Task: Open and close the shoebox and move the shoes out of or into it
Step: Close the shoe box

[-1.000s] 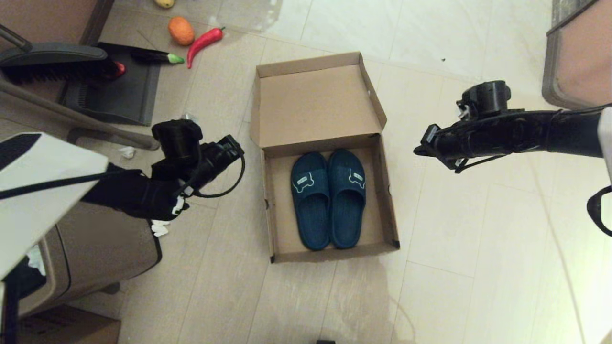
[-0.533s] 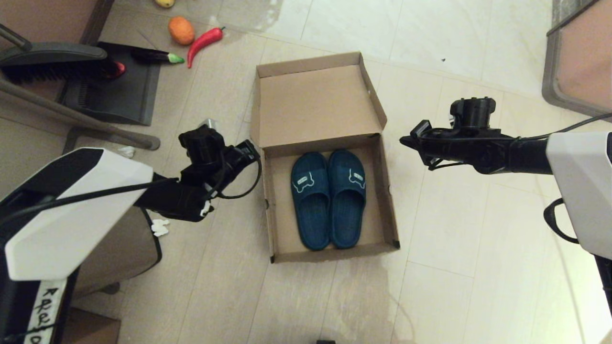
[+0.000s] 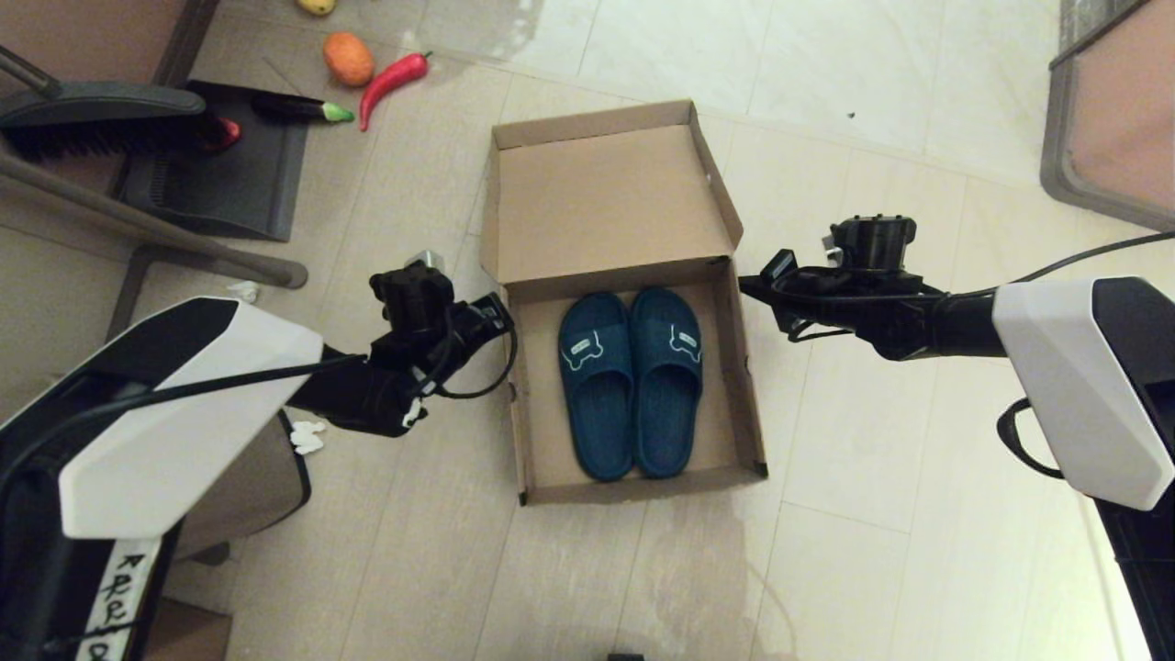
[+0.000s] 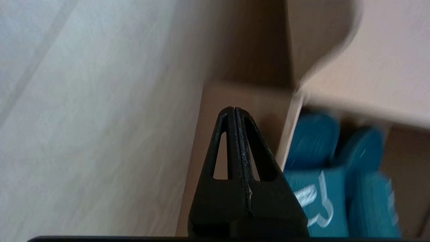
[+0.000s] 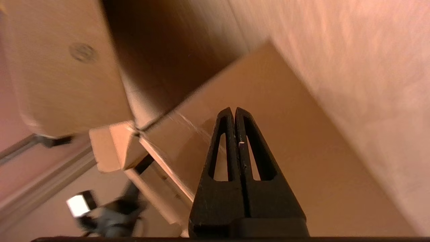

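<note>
Shoes [image 3: 631, 381] lay side by side inside the open shoebox [image 3: 730, 367], between the two pincers. Left gripper [image 4: 234, 111], fingers pressed together on nothing, hovered just beside its left wall; right gripper [image 5: 234, 110], likewise closed and apparently empty, flanked its right wall, lid beyond.

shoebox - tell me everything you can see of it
The shoebox is plain brown cardboard, flat and squarish, sitting on the pale tiled floor. Its hinged lid is open, swung back on the far side and showing its bare inside, with side flaps up. Black tape marks the two near corners. Inside, the shoes, a dark blue pair, lie side by side on the bottom, toes toward the lid. The shut left gripper and shut right gripper flank it near the hinge; whether either touches it is unclear.
</note>
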